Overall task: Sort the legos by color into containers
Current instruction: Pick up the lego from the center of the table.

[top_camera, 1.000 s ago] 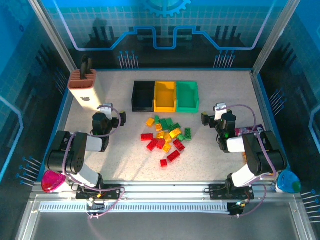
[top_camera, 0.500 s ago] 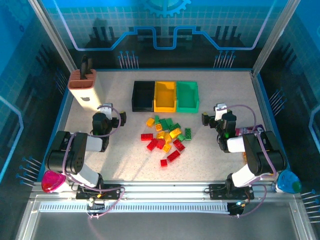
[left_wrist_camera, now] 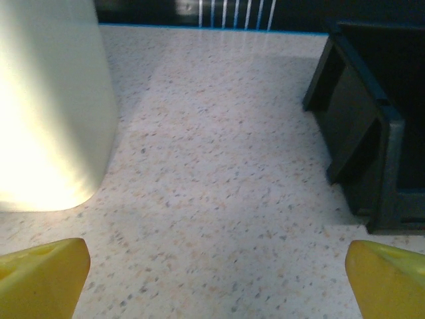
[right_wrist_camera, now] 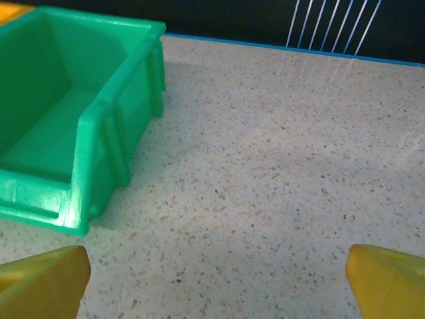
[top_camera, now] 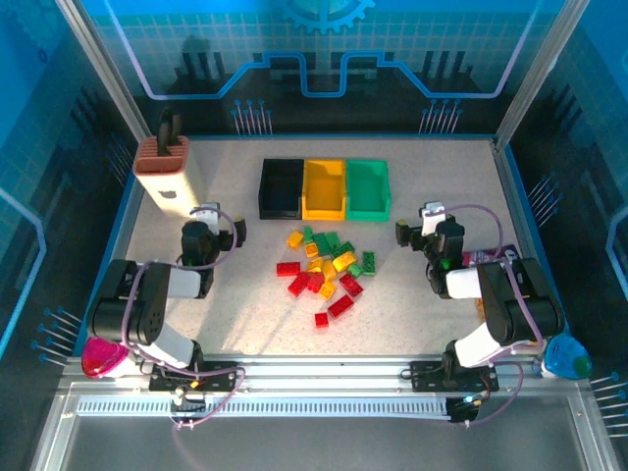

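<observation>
— Where are the bricks?

— The bricks (top_camera: pixel 324 267), red, yellow and green, lie mixed in a loose heap on the bench (top_camera: pixel 245 304), between my two arms and just in front of the bins. One red one sits a little apart at the near edge of the heap.

— And the bins?

— Side by side at the far middle: the black bin (top_camera: pixel 280 189) on the left, the yellow bin (top_camera: pixel 324 189) in the middle, the green bin (top_camera: pixel 368 189) on the right.

— Your claws?

— My left claw (left_wrist_camera: pixel 212 282) is spread wide and holds nothing. It is low over bare bench, with the beige block (left_wrist_camera: pixel 46 100) ahead to its left and the black bin ahead to its right. My right claw (right_wrist_camera: pixel 212 282) is spread wide too, nothing between its tips, with the green bin ahead on its left.
</observation>
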